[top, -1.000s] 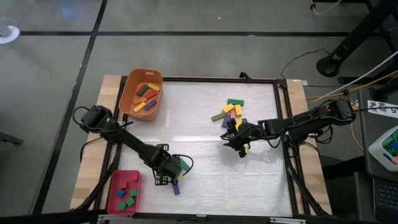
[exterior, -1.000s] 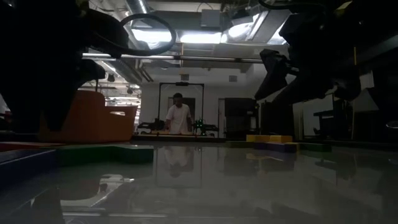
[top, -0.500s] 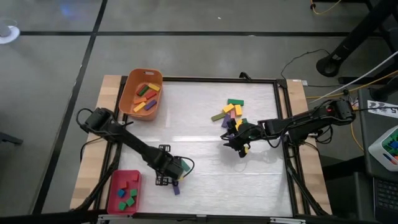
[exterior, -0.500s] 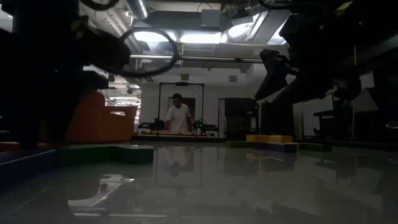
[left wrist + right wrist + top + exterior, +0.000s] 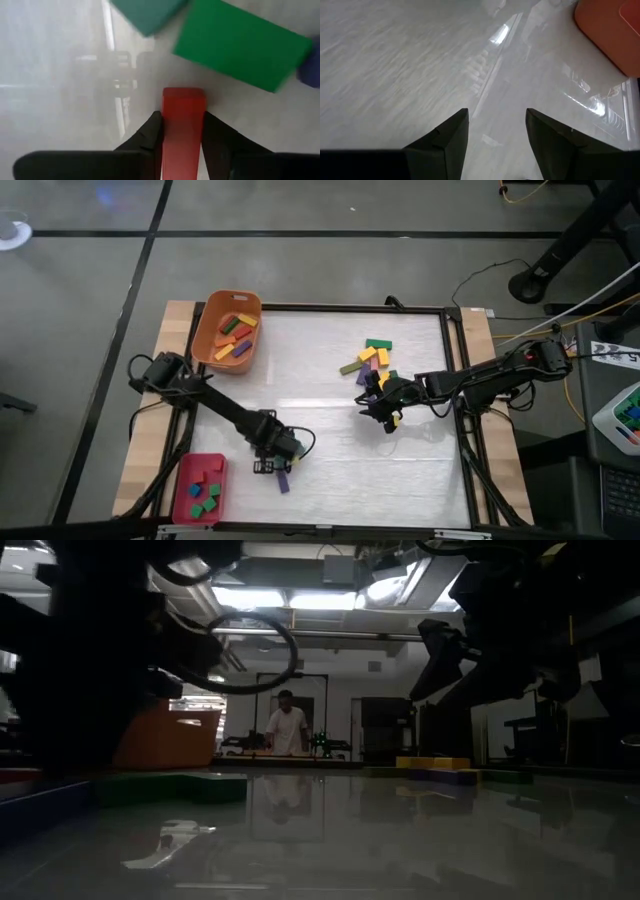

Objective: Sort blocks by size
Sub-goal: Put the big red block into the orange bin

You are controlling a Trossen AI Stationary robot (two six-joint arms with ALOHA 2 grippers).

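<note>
My left gripper (image 5: 272, 458) points down near the table's front left, shut on a red block (image 5: 183, 107). Just to the right of it lie a green block (image 5: 240, 45) and a teal block (image 5: 147, 12), and a purple block (image 5: 283, 480) lies on the near side. More blocks lie in a cluster (image 5: 370, 360) at the right rear. My right gripper (image 5: 385, 412) hangs open beside that cluster, with nothing between its fingers (image 5: 447, 137). My left gripper pinches the red block by its two opposite sides (image 5: 167, 125) between its two fingers, which come from above and point down. One end of the block (image 5: 183, 92) sticks out past the fingertips. Whether it is off the table does not show.
An orange tub (image 5: 228, 330) with several blocks stands at the far left. A flat red tray (image 5: 182, 500) holding green and blue blocks lies at the near left corner. A black frame (image 5: 455, 380) rims the white table. A person stands far off in the room (image 5: 287, 730).
My left gripper has sunk toward the table and shifted a little toward the table's right and far edges, onto the blocks by the purple one. My right arm has kept still.
</note>
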